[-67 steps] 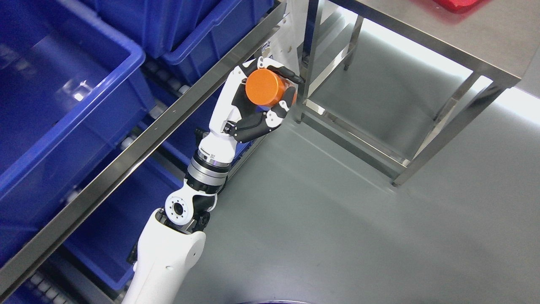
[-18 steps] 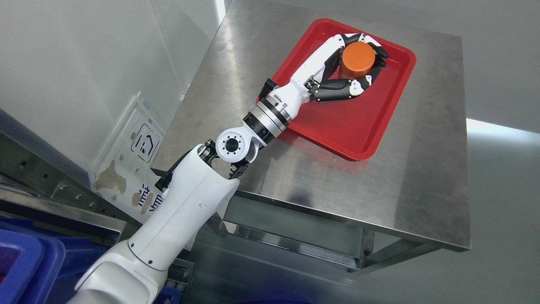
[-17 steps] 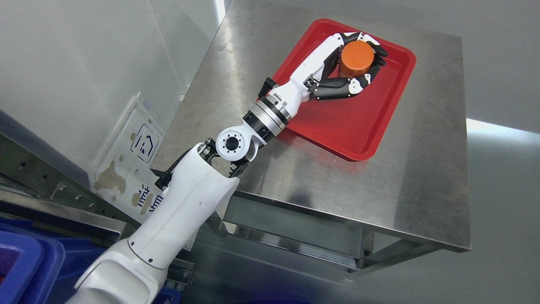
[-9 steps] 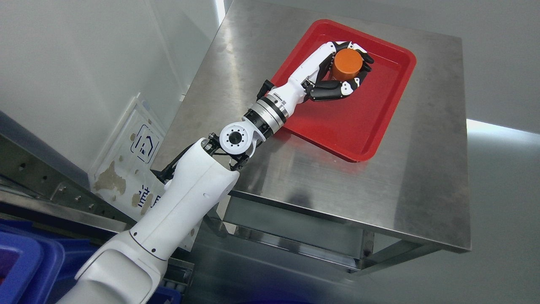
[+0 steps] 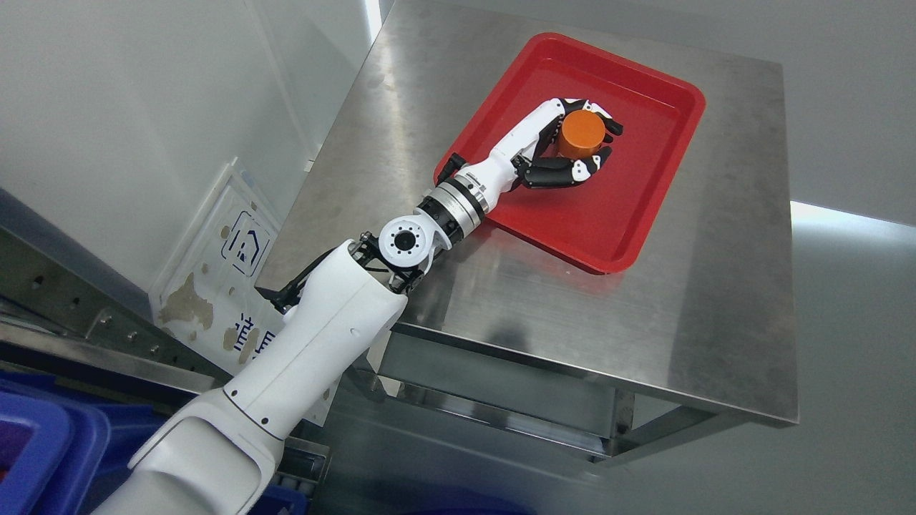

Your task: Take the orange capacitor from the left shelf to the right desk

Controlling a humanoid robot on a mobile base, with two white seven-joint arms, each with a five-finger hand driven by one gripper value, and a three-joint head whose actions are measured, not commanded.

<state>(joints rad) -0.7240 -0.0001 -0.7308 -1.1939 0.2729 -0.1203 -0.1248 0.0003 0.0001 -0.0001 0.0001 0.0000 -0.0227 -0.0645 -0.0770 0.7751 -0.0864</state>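
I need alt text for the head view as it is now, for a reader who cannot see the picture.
The robot's left hand grips an orange capacitor over the middle of a red tray on a stainless steel desk. The white arm reaches up from the lower left. Blue bins show in the bottom left corner.

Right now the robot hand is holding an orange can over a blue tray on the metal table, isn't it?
Not quite: the tray is red, not blue, as the head view shows. The rest holds: the left robot hand is closed around the orange capacitor over that tray on the metal table. Blue appears only on the bins at the lower left.
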